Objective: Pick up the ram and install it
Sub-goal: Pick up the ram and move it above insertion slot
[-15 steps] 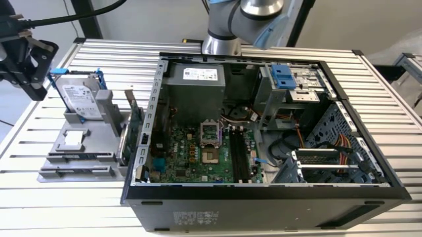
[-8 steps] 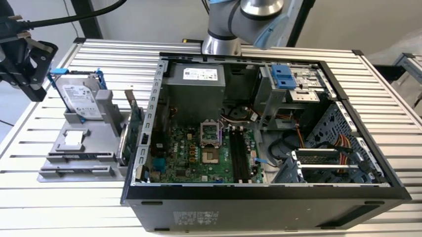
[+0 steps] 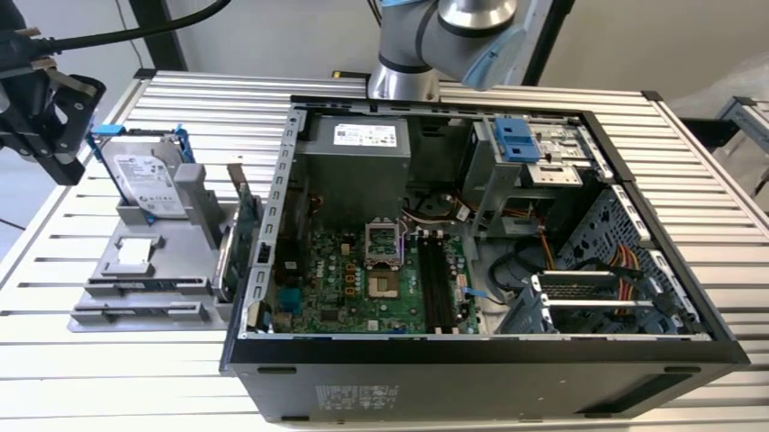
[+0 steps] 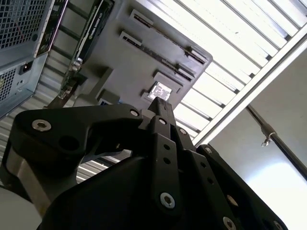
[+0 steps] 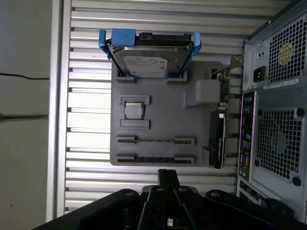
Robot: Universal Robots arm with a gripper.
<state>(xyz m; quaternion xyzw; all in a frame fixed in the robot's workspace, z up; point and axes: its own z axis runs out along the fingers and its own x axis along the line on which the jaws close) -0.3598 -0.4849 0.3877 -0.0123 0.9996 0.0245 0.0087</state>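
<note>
Black two-finger gripper [image 5: 168, 178]: fingertips closed against each other, nothing held between them; same in both wrist views. In the exterior view the gripper [image 3: 58, 162] hangs over the grey moulded fixture plate [image 5: 163, 100], and is apart from it.

The ram [image 5: 156, 141], a thin green-blue stick, stands on edge in the slot holder next to the square silver processor chip [image 5: 134, 110]. This is toward the plate's edge opposite the blue-framed hard drive [image 5: 148, 55].

The open black tower case [image 3: 481, 351] stands on the table along the plate's other side.
</note>
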